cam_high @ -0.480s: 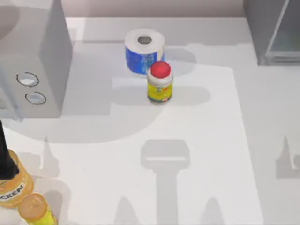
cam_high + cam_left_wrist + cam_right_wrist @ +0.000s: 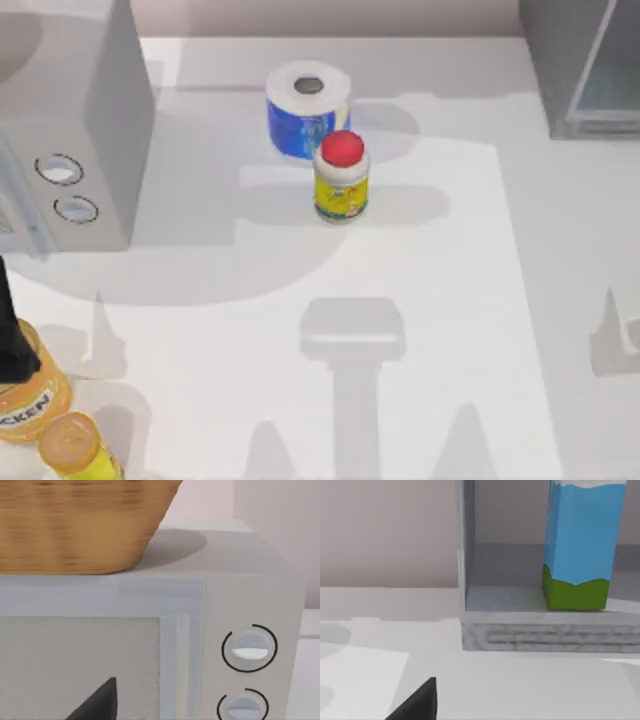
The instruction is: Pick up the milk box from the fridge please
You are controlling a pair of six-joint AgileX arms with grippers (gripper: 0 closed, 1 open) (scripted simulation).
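Inside fridge (image 2: 470, 555), milk box (image 2: 580, 545) upright near open front edge; gripper states unclear.

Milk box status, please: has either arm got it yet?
Not yet. Blue, green and white milk box stands upright inside the dark grey fridge, untouched. Nothing blocks the front.

The white table (image 2: 420, 300) carries a blue-and-white paper roll (image 2: 307, 108) behind a red-capped yellow bottle (image 2: 341, 177), a light grey box with two dials (image 2: 70, 150), orange-lidded jars (image 2: 40, 410), and the dark grey fridge (image 2: 580, 65).
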